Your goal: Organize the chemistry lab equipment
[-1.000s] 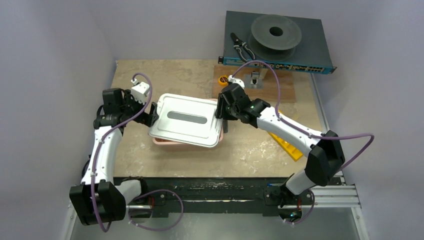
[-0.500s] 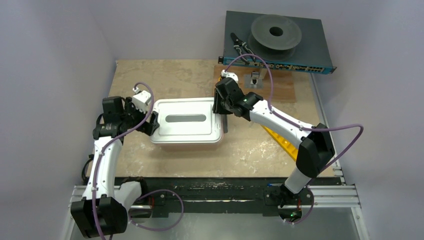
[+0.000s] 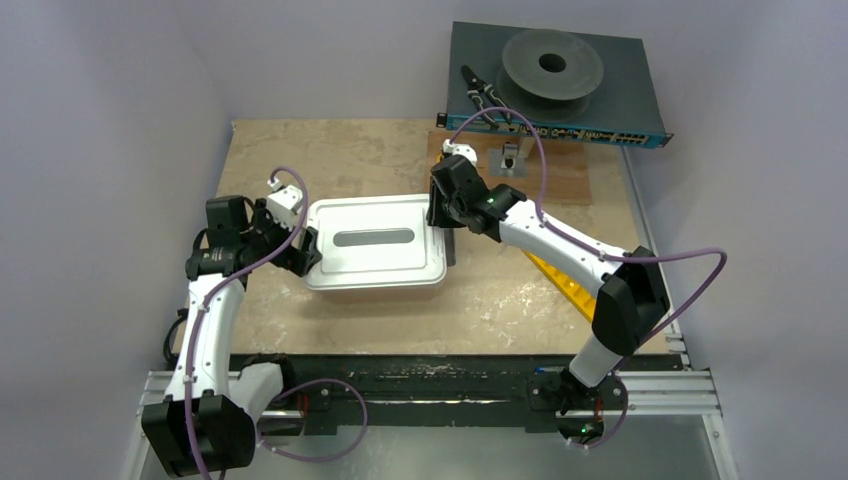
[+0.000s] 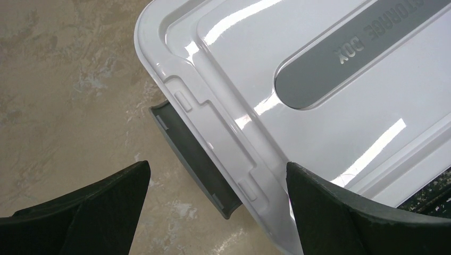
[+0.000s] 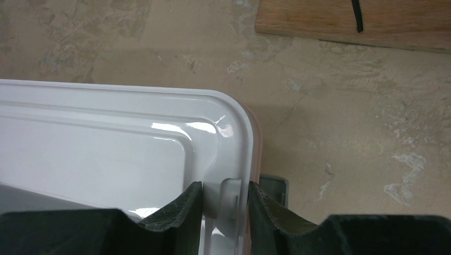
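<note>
A storage box with a white lid (image 3: 375, 245) stands mid-table. My right gripper (image 3: 441, 215) is shut on the lid's right rim (image 5: 234, 159), one finger (image 5: 181, 207) on top and the other outside, next to a grey latch (image 5: 274, 186). My left gripper (image 3: 305, 250) is open. Its fingers (image 4: 95, 212) stand apart on either side of the lid's left edge (image 4: 228, 138) and grey latch (image 4: 197, 159), touching neither. The yellow holed rack (image 3: 565, 285) lies partly under my right arm. The squeeze bottle, tubes and sticks are out of view.
A wooden board (image 3: 560, 170) lies at the back right. Behind it a dark network switch (image 3: 620, 100) carries a grey spool (image 3: 550, 65) and black-handled pliers (image 3: 480, 92). Purple walls close in on the left and back.
A second ago the lid lay skewed over the pink box. Both arms have swung it square onto the box. Almost nothing has moved in the last half second.
</note>
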Available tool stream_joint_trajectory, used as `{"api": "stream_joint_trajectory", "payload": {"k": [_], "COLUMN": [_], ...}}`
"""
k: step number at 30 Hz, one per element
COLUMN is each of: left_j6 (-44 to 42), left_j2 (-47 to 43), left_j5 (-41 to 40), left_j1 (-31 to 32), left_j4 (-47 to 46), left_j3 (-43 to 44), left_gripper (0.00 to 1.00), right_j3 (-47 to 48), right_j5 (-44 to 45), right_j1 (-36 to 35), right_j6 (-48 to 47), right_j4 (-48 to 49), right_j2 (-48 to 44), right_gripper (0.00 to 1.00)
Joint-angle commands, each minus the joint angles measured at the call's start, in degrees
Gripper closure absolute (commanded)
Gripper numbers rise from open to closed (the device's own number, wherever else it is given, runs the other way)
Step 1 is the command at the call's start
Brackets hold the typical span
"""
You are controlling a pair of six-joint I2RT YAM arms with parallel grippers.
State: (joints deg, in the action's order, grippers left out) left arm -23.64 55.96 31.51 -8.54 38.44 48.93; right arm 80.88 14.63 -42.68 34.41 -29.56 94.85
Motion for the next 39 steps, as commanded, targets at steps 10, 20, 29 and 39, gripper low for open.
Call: {"api": "stream_joint_trajectory", "payload": {"k": [10, 20, 29, 39], "left_j6": [-0.6, 1.4, 1.5, 0.0], "left_j2": [0.2, 1.8, 4.1, 7.0], "left_j5": [-0.5, -2.0, -6.7, -9.4], "left_j1": [0.3, -0.3, -0.2, -0.1], "left_j4": [0.0, 1.7, -5.2, -9.4], "left_j3": [5.9, 13.7, 8.9, 6.1], "left_gripper": [0.00, 0.00, 0.00, 0.00], "right_j3": [-2.7, 1.0, 3.9, -0.3], "right_j5": [4.1, 4.7, -0.7, -4.2], "right_j1": [0.4, 0.7, 0.7, 5.6], "right_j6": [-1.7, -3.9, -4.2, -2.3], "right_j4": [-0.7, -2.0, 3.1, 8.4], "right_j2": [-0.7, -6.6, -3.5, -0.5], "right_gripper": [0.51, 0.53, 0.82, 0.92]}}
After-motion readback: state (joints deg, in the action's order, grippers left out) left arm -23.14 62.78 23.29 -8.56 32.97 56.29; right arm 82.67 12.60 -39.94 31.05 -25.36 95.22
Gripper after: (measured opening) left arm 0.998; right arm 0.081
